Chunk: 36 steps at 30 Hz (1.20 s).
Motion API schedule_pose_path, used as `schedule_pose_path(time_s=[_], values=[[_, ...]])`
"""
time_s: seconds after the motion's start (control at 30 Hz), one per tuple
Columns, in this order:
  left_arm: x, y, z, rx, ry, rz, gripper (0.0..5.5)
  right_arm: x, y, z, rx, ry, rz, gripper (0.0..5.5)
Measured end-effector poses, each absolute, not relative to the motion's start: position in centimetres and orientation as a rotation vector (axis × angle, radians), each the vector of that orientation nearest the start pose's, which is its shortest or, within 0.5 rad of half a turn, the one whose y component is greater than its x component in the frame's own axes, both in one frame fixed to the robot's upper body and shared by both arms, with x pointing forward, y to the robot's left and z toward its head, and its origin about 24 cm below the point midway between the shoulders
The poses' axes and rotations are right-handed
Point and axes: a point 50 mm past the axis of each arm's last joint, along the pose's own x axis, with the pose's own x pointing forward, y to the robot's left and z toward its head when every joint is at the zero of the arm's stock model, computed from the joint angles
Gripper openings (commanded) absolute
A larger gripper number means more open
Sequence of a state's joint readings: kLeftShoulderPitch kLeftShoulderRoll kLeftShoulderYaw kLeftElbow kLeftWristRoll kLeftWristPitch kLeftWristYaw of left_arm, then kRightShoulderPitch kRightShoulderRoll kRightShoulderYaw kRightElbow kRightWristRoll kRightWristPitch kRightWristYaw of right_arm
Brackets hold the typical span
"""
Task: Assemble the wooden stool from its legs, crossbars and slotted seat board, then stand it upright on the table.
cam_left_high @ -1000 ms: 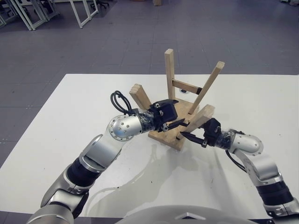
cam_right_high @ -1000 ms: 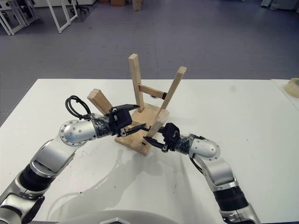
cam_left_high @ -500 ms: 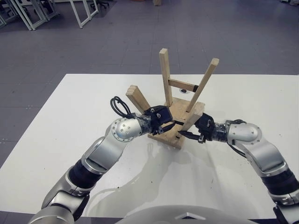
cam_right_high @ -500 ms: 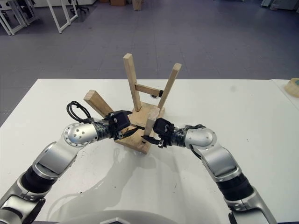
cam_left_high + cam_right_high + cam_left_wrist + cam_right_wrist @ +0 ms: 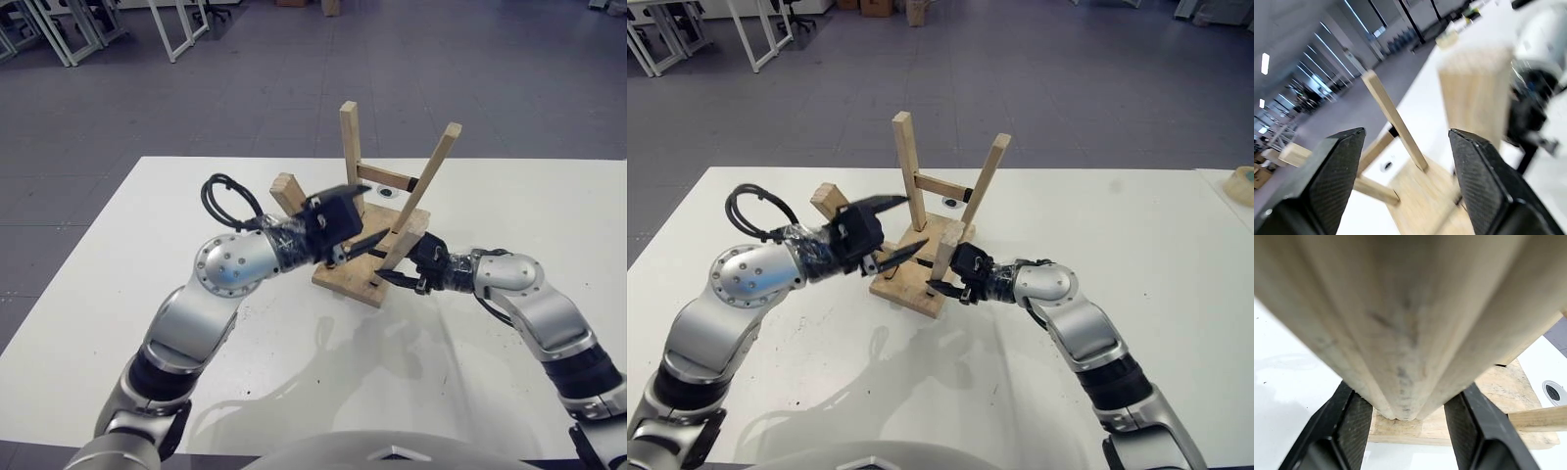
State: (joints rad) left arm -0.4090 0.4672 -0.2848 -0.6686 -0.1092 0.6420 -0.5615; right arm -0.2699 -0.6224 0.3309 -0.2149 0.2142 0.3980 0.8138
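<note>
The stool [image 5: 911, 286] is sitting inverted, legs pointing upward (splayed); the right gripper [image 5: 942, 277] is clamping its near-right leg [image 5: 946, 245], the left gripper [image 5: 896, 227] hanging open.

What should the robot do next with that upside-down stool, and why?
Probably bring the open left hand down onto a leg or the seat board. The stool sits upside down with its legs up. Only the right hand grips it, at the base of the front leg. Turning it upright likely needs both hands.
</note>
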Motion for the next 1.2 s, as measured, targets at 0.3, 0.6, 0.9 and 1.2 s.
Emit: schedule_pose_path(time_s=[0.3,0.6,0.9,1.2], values=[[26.1,6.9,13.8,0.801,-0.125,-0.906,3.13,25.9,-13.6,9.3,-0.438,0.259,1.105,2.02],[26.3,6.8,13.5,0.813,-0.149,-0.864,3.13,26.1,-13.2,9.3,-0.46,0.248,1.079,2.02],[26.5,10.4,23.7,0.49,-0.643,-0.428,3.13,26.2,-13.2,9.9,-0.396,0.218,0.917,2.39],[26.4,11.4,23.5,0.519,-0.641,-0.412,3.13,25.1,-14.6,10.9,-0.426,0.294,0.858,3.09]])
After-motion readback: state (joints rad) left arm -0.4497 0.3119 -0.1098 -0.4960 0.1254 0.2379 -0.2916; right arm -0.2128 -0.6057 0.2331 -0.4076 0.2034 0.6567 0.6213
